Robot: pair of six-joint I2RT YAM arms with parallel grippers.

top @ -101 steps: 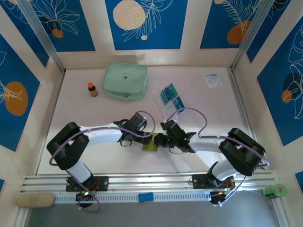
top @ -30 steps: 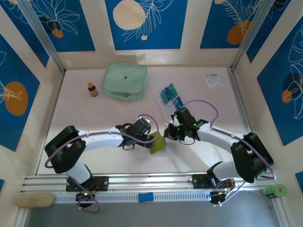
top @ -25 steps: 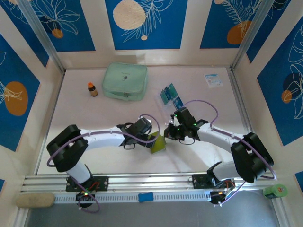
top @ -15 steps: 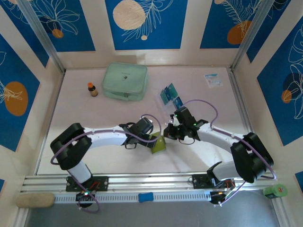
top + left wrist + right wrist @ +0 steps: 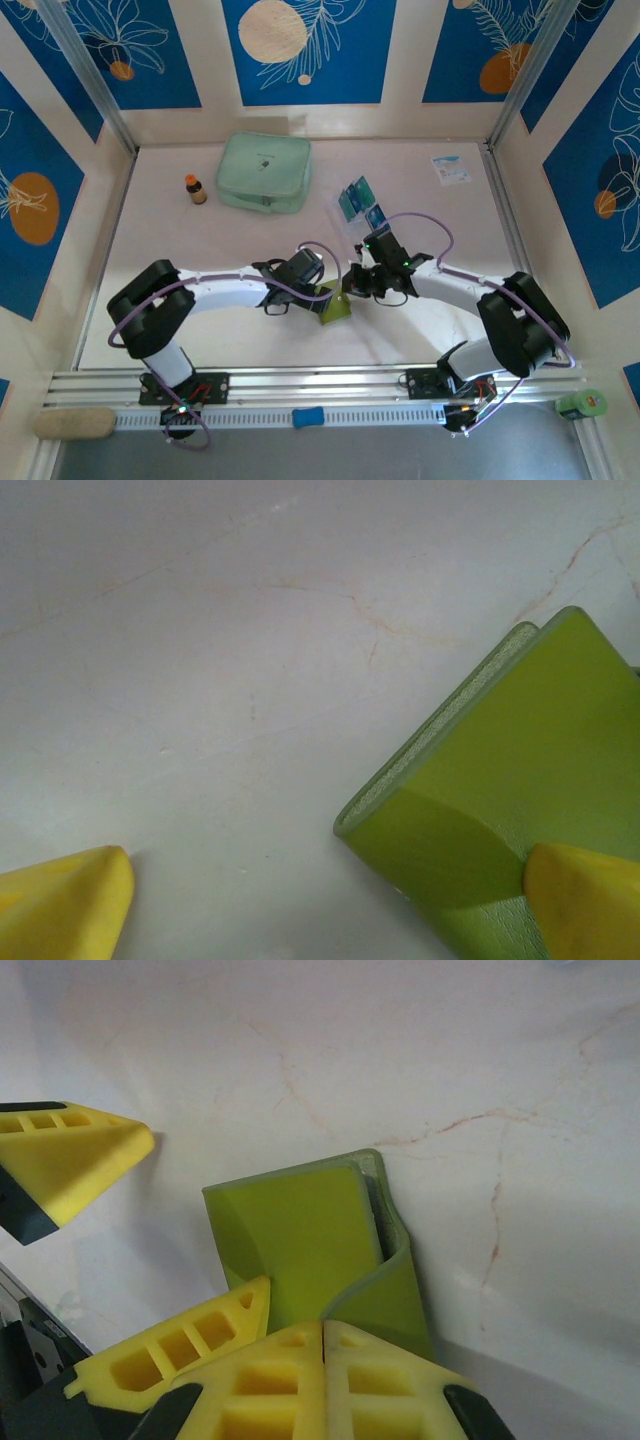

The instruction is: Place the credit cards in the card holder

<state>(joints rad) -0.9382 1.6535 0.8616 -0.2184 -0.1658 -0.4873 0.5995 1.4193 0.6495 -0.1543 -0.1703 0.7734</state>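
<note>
One card holder (image 5: 336,304), one pouch (image 5: 264,172), perhaps several cards (image 5: 360,204).

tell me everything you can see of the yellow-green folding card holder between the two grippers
The small yellow-green folding card holder looks like smooth leatherette with a thicker rim. It lies on the pale marbled table partly open, one flap curled up. The shut right gripper seems to pinch that flap's edge; one finger of the open left gripper touches a corner.
</note>
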